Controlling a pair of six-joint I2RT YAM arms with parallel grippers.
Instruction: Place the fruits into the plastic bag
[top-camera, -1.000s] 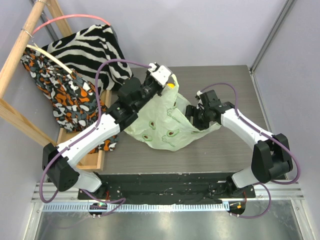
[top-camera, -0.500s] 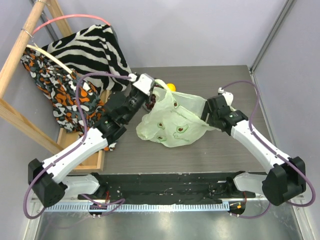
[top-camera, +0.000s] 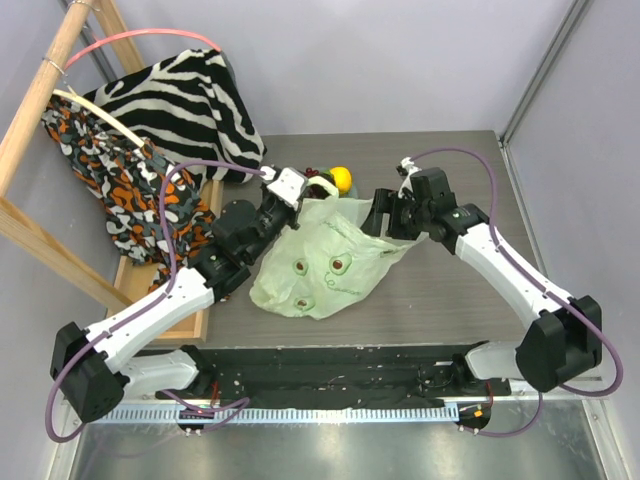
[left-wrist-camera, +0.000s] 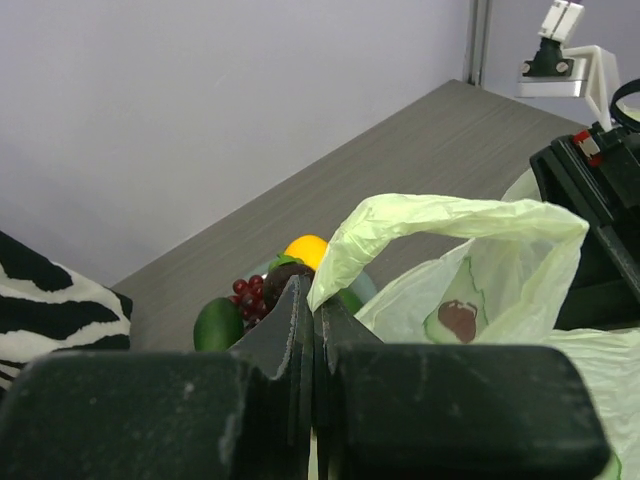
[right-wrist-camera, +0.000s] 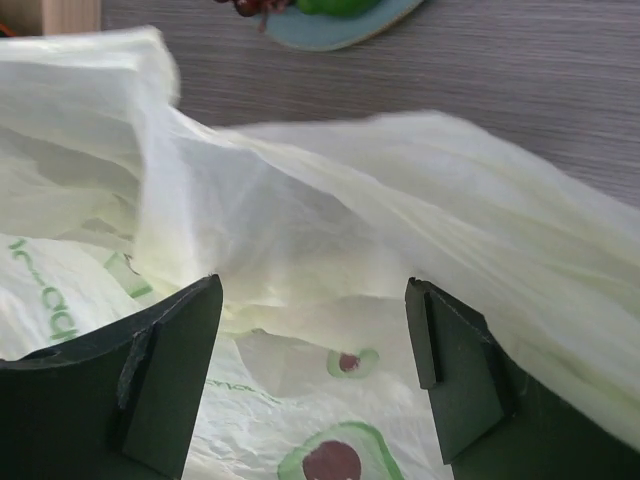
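plastic bag (top-camera: 325, 262) slumped mid-worktop (top-camera: 450, 300), long axis near-left to far-right, handle end pointing at far edge, left gripper (left-wrist-camera: 312, 300) clamped on one handle, right gripper (right-wrist-camera: 315, 330) spread wide over bag's far-right edge, fruits (top-camera: 342, 178) on plate (left-wrist-camera: 362, 285) just behind, grey wood-grain top, pale walls (top-camera: 400, 60), zebra cloth (top-camera: 185, 95) far-left

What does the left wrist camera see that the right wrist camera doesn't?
Only the left wrist view: the left gripper shut on the plastic bag by its handle, the yellow lemon and the zebra-striped cloth. Only the right wrist view: the bag's crinkly folds beyond the right gripper's open fingers. Both: the pale green bag with its avocado pictures, and the grey table.
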